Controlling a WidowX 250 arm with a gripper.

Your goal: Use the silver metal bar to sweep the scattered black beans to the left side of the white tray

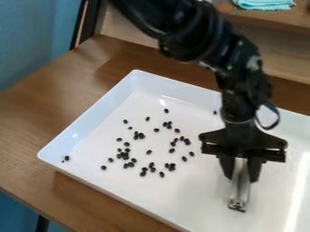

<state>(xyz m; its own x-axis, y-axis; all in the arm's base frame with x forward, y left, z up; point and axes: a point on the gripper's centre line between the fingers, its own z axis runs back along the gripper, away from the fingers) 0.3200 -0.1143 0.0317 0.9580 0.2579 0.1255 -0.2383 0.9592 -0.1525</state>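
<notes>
The black gripper (242, 174) hangs over the right part of a white tray (145, 201). Its fingers are shut on a silvery metal utensil (240, 192), which points down toward the tray floor; whether its lower end touches the tray I cannot tell. To the left of the gripper, several small black beans (151, 167) lie scattered over the tray floor, some in loose clusters. One bean (66, 158) lies apart near the tray's left corner.
The tray rests on a brown wooden table (36, 136). Its raised rim runs along the left and back. A turquoise cloth (264, 4) lies on a wooden shelf at the top right. A blue wall (30, 36) stands at the left.
</notes>
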